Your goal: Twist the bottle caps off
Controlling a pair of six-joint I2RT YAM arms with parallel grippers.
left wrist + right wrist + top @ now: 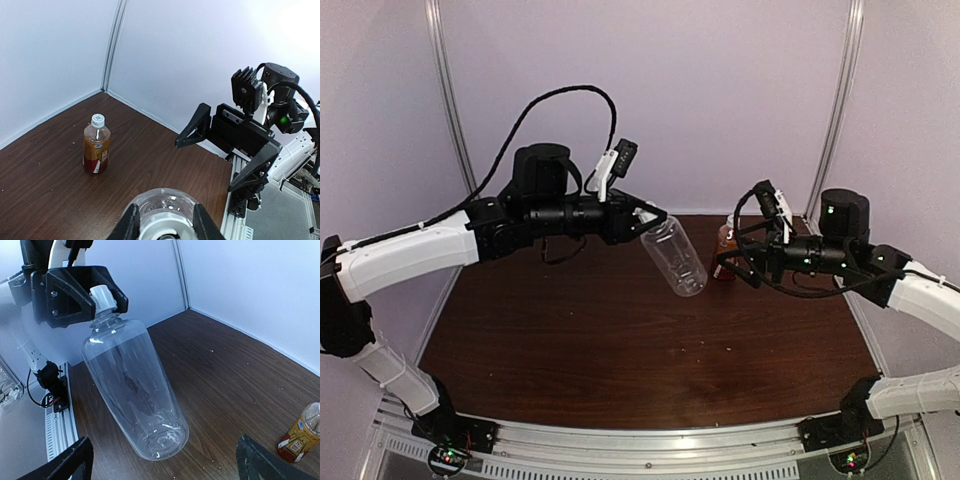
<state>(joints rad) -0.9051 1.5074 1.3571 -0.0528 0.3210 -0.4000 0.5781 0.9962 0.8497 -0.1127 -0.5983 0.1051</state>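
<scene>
The left gripper (656, 219) is closed tight on the small round white plastic screw cap (102, 296) of the clear, colourless plastic bottle (135, 395). One black finger sits on each side of the cap, and the bottle hangs from them above the dark brown wooden table (620, 350). The bottle slants, with its base pointing down and away from the left fingers towards the right arm. It appears empty and carries no label. The right gripper (205, 167) has its jaws spread wide and holds nothing. The clear bottle's base is just ahead of its fingertips, roughly in line with the gap between them, near but not touching. The second bottle, a small plastic one with amber-brown liquid (96, 145), stands upright on the table. It is off to one side of the right gripper, outside the open fingers rather than between them, and well apart from the left gripper. Its own small white screw cap (97, 119) is on the neck. A red-and-white label wraps the lower part of its body. There is print on it, but it is too small and blurred to read in any view.
</scene>
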